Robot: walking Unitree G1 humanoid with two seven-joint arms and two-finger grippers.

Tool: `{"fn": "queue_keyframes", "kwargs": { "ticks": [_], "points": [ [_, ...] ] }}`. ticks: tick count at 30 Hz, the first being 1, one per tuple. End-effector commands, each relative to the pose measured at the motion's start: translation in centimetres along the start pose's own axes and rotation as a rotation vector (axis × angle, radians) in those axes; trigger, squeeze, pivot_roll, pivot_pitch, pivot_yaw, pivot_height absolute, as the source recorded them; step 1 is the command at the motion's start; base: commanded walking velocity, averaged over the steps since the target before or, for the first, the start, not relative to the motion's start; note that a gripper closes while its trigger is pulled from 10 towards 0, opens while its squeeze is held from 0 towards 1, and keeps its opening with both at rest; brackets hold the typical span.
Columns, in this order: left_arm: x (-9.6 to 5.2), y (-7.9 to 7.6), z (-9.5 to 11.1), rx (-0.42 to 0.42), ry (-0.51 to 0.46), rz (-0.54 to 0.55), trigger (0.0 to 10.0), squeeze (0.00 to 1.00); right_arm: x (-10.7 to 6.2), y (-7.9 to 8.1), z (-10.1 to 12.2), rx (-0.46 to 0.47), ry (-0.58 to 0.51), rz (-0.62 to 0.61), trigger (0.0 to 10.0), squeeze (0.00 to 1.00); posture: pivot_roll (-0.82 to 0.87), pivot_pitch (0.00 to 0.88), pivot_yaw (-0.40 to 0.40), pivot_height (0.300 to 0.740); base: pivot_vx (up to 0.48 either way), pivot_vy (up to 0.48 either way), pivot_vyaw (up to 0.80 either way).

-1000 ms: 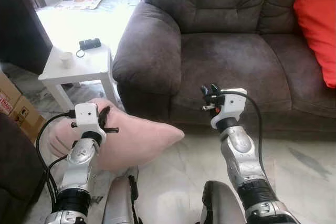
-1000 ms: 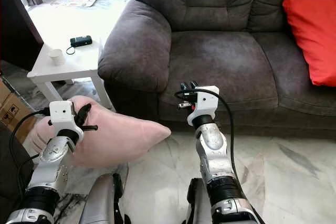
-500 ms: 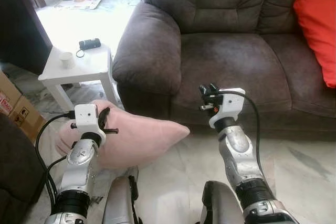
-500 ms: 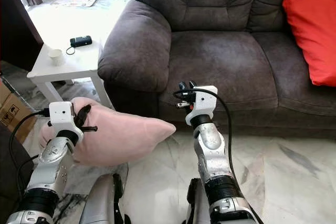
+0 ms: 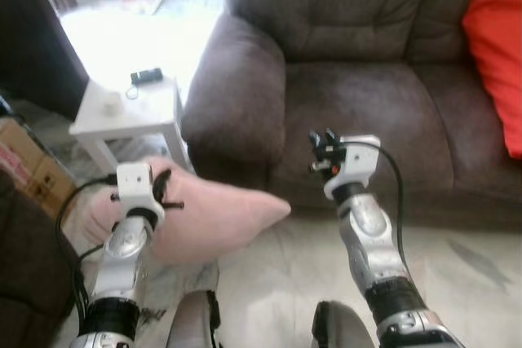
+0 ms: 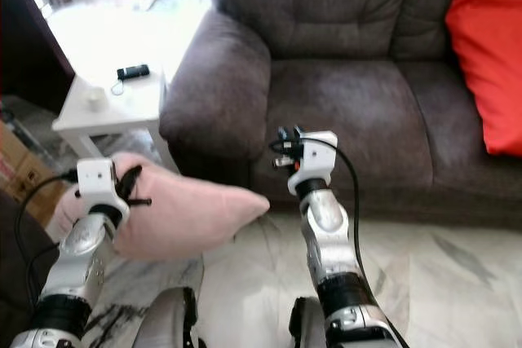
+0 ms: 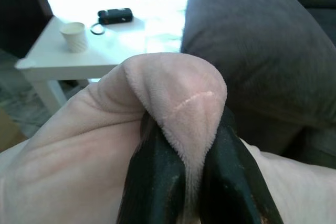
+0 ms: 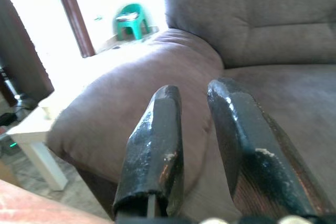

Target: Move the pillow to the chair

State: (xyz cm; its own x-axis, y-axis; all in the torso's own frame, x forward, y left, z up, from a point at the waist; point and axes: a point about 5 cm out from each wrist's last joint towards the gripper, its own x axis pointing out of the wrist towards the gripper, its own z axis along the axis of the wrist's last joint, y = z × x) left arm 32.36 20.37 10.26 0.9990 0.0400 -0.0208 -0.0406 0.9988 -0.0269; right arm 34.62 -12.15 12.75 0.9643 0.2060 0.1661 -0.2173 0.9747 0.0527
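Note:
The pink pillow (image 5: pixel 220 218) hangs low over the floor at my left, its point toward the sofa. My left gripper (image 5: pixel 165 191) is shut on a fold of the pillow; in the left wrist view the black fingers (image 7: pixel 157 177) pinch the plush fabric (image 7: pixel 178 87). The dark brown sofa (image 5: pixel 367 95) stands straight ahead, with its padded arm (image 5: pixel 236 87) just beyond the pillow. My right gripper (image 5: pixel 321 146) is raised in front of the seat cushion, its fingers (image 8: pixel 157 129) close together with nothing between them.
A red cushion (image 5: pixel 497 63) leans at the sofa's right end. Left of the sofa arm, a white side table (image 5: pixel 155 112) carries a small cup (image 5: pixel 111 103) and a black device (image 5: pixel 145 77). Cardboard boxes (image 5: pixel 33 169) sit at the far left. The marble floor (image 5: pixel 457 266) lies before the sofa.
The whole picture has shifted a little and blurred, so the camera has moved. The pillow stays in my left gripper, its point slightly higher. The right gripper has edged left.

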Motion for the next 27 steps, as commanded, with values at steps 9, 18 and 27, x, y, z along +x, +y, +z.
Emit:
{"fn": "queue_keyframes", "kwargs": {
  "ticks": [9, 18, 27],
  "points": [
    [0.4, 0.24, 2.64, 0.005, -0.113, -0.01, 10.0, 0.0, 0.33, 0.25, 0.19, 0.011, -0.014, 0.006, 10.0, 0.0, 0.08, 0.031, 0.023, 0.74, 0.0, 0.0, 0.0],
    [0.48, 0.06, 2.74, 0.002, -0.114, -0.019, 10.0, 0.0, 0.36, 0.36, 0.14, 0.012, -0.014, 0.009, 10.0, 0.0, 0.09, 0.031, 0.023, 0.74, 0.0, 0.0, 0.0],
    [0.41, 0.04, 2.75, 0.0, -0.112, -0.024, 10.0, 0.0, 0.4, 0.41, 0.13, 0.01, -0.014, 0.012, 10.0, 0.0, 0.09, 0.035, 0.023, 0.74, 0.0, 0.0, 0.0]
  ]
}}
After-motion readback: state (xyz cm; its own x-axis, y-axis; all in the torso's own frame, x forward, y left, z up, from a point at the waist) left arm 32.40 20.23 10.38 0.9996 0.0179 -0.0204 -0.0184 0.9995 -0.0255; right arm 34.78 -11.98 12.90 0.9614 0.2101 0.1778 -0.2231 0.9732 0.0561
